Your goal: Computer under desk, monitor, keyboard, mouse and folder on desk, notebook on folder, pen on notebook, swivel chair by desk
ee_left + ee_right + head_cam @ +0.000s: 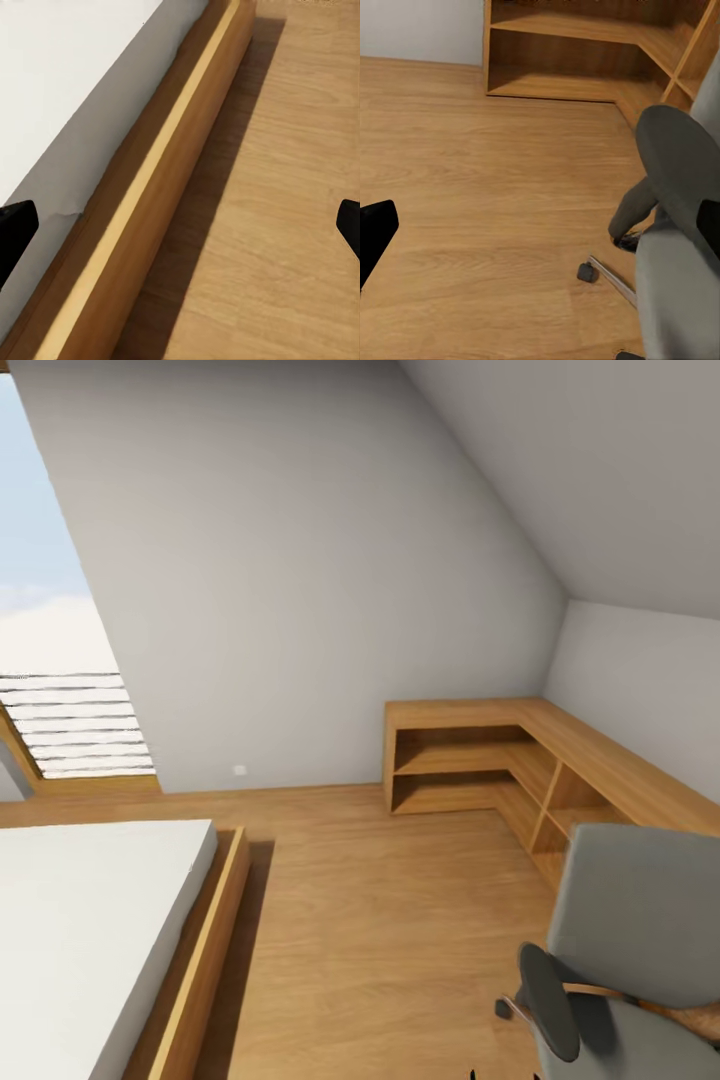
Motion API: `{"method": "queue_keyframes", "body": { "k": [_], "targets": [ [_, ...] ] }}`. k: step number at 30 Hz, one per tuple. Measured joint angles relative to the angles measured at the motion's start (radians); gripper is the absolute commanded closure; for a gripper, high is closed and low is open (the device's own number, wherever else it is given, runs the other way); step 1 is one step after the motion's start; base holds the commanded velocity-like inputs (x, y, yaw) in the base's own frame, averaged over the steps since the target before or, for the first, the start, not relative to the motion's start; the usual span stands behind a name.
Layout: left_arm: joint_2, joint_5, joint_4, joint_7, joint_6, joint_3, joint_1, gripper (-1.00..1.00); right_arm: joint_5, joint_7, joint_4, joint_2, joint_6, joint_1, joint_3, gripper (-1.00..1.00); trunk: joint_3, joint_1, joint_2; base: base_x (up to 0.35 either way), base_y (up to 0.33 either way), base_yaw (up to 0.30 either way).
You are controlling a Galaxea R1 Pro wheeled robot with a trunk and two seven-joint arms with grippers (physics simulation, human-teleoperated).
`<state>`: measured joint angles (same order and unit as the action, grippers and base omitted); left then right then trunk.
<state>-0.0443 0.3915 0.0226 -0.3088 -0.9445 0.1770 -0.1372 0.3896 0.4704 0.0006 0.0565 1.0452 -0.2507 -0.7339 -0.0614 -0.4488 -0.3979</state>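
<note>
Grey upholstered swivel chair with black armrests sits low-right, just beside the right claw | left claw over the wooden bed frame | both claws spread, empty | right arm nearer.

— What's the floor like?

— Light wooden planks, running wall to wall.

— And what stands on it?

— A low bed on the left: white mattress in a wooden frame, whose side rail casts a shadow on the boards. In the far right corner, an L-shaped wooden shelf unit sits against both walls, its compartments open.

— Anything nearer?

— The chair, at the lower right. One dark caster rests on the planks at the end of a chrome leg. The seat and back are grey, with a dark armrest.

— Anything on the mattress?

— I can only see part of it.
</note>
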Motion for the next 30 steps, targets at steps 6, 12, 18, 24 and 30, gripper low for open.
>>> {"method": "queue_keyframes", "body": {
  "k": [6,12,18,24,30],
  "targets": [
    [0.001,0.000,0.000,0.001,0.000,0.000,0.000,-1.00,0.000,0.000,0.000,0.000,0.000,0.000,0.000,-1.00,0.000,0.000,0.000,0.266,0.212,0.000],
    [0.001,0.000,0.000,0.001,0.000,0.000,0.000,-1.00,0.000,0.000,0.000,-0.001,0.000,0.000,0.000,-1.00,0.000,0.000,0.000,0.239,0.255,0.000],
    [0.000,0.000,0.000,0.001,0.000,0.000,0.000,-1.00,0.000,0.000,-0.001,-0.001,0.000,0.000,0.000,-1.00,0.000,0.000,0.000,0.270,0.200,0.000],
    [0.000,0.000,0.000,0.000,0.000,0.000,0.000,-1.00,0.000,0.000,-0.001,-0.001,0.000,0.000,0.000,-1.00,0.000,0.000,0.000,0.311,0.060,0.000],
    [0.000,0.000,0.000,0.000,0.000,0.000,0.000,-1.00,0.000,0.000,-0.001,-0.001,0.000,0.000,0.000,-1.00,0.000,0.000,0.000,0.324,0.013,0.000]
  ]
}}
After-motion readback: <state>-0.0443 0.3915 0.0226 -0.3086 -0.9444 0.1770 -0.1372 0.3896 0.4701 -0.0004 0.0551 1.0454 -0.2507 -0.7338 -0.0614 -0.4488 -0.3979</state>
